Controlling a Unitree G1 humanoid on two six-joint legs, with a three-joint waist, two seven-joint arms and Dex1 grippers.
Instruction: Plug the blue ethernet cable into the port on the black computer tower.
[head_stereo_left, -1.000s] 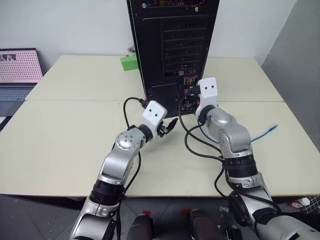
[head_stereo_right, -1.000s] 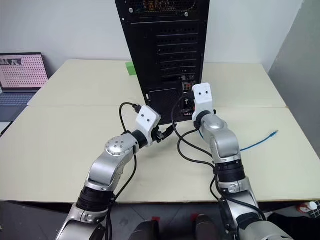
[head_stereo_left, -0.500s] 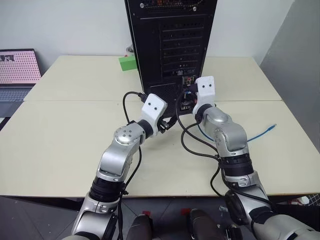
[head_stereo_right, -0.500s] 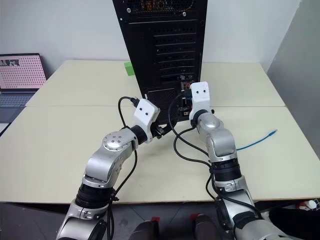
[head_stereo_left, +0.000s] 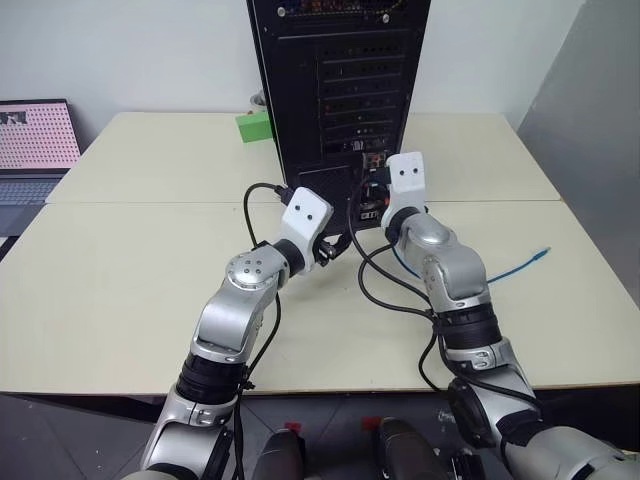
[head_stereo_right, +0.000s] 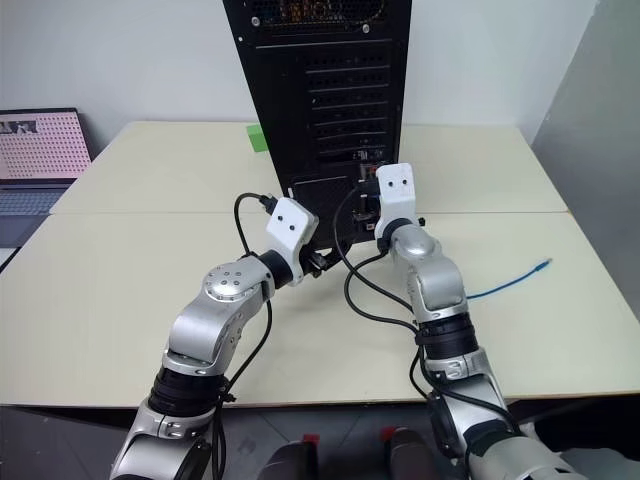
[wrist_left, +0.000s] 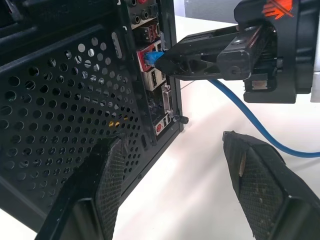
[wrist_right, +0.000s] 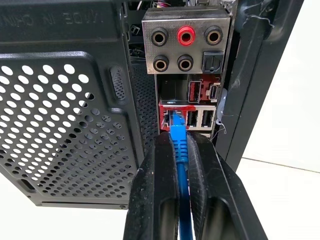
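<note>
Computer tower (head_stereo_left: 340, 90) upright at the table's (head_stereo_left: 120, 280) far middle, small block (head_stereo_left: 255, 127) just left of it, laptop (head_stereo_left: 35, 145) far left, apparently off the table, ethernet cable (head_stereo_left: 525, 263) trailing right from the tower's rear panel.

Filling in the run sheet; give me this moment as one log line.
right tool: shut on blue ethernet cable | plug at port of black computer tower | left tool: open, holding nothing

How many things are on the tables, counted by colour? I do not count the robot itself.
Black: 1, the black computer tower
Blue: 1, the blue ethernet cable
Green: 1, the green block
Total: 3
</note>
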